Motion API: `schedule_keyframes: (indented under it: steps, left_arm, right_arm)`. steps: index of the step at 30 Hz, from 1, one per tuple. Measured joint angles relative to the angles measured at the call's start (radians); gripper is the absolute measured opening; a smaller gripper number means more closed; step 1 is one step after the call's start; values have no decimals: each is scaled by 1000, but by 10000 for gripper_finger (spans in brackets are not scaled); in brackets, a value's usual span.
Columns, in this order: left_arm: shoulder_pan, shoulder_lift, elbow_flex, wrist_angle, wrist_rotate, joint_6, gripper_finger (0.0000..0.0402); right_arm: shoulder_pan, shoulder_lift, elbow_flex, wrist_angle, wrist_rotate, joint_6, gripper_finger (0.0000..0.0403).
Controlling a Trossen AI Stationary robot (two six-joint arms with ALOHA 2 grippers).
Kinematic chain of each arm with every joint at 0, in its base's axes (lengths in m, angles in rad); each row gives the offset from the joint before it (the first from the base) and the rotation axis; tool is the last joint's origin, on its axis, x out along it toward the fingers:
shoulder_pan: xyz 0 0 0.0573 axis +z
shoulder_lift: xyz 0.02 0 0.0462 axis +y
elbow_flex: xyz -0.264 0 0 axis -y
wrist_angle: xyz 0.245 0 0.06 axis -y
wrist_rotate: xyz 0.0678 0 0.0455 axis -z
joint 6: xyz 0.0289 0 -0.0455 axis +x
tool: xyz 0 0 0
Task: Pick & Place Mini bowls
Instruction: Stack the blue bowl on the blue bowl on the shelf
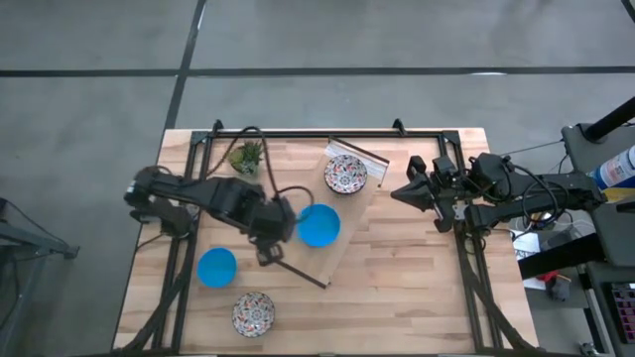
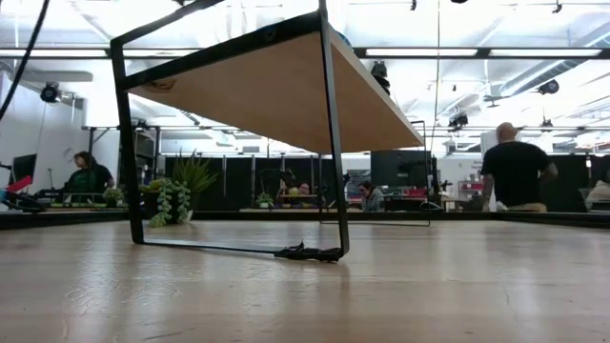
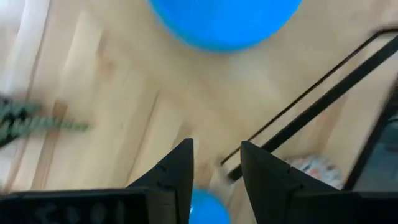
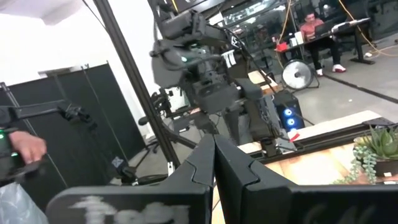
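In the high view one blue mini bowl [image 1: 318, 225] and one red-patterned mini bowl [image 1: 345, 175] rest on the light wooden board [image 1: 347, 233]. A second blue bowl [image 1: 216, 267] and a second patterned bowl [image 1: 253, 314] sit on the table near its left front. My left gripper [image 1: 272, 244] hovers open just left of the board's blue bowl [image 3: 224, 22], touching nothing; its fingers [image 3: 171, 171] point down at the table. My right gripper [image 1: 402, 193] waits shut at the right, above the table. No other bowls are in view.
The board lies slanted on a black wire frame [image 2: 329, 143], whose rod [image 3: 323, 99] runs close to my left gripper. A small green plant [image 1: 247, 156] stands near the far edge. Black rails [image 1: 327, 132] border the table. People are in the room behind [image 2: 515, 167].
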Motion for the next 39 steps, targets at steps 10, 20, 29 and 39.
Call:
schedule_keyframes:
  steps: [10,20,29,39]
  left_arm:
    - [0,-301,-458,11,41,-43,126]
    - [0,-557,-828,179,76,-27,126]
    - [-6,-618,-1059,300,171,108,126]
    - [-14,-620,-1185,462,208,263,126]
  right_arm:
    - [0,2,0,-3,2,-5,8]
    - [0,2,0,2,10,-12,8]
    - [0,2,0,2,69,29,8]
    - [0,2,0,0,120,67,8]
